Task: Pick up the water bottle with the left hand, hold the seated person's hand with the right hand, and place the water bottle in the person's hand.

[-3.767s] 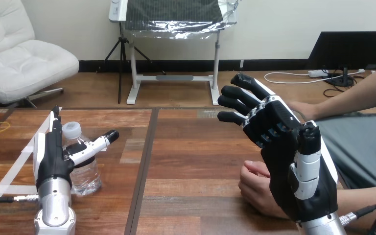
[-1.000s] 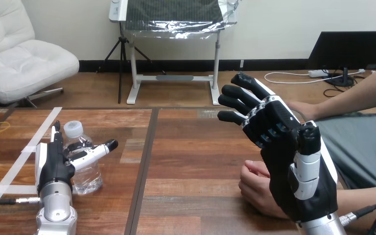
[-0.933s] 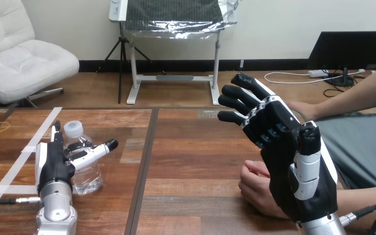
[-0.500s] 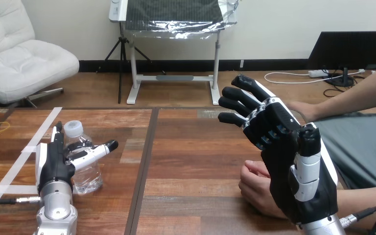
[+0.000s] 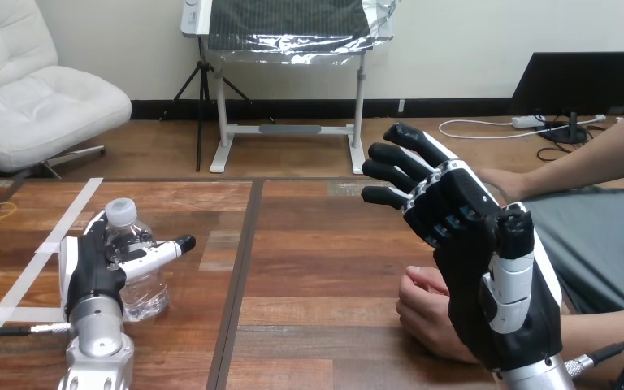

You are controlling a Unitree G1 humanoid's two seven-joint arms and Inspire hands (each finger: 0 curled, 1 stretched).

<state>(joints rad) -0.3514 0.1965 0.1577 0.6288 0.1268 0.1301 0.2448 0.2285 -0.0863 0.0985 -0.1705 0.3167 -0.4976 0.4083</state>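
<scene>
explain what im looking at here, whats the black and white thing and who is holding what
This is one picture from a camera on a humanoid robot's head, looking down across a brown wooden table. The black-and-white jointed things are its own mechanical hands. Its left hand is curled round a clear plastic water bottle with a white cap, which stands on the table. Its right hand is raised and open, holding nothing. Beside it a seated person's hand rests on the table.

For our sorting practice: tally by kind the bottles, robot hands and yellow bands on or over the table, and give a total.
water bottle: 1
robot hands: 2 (left hand, right hand)
yellow band: 1
Total: 4
</scene>
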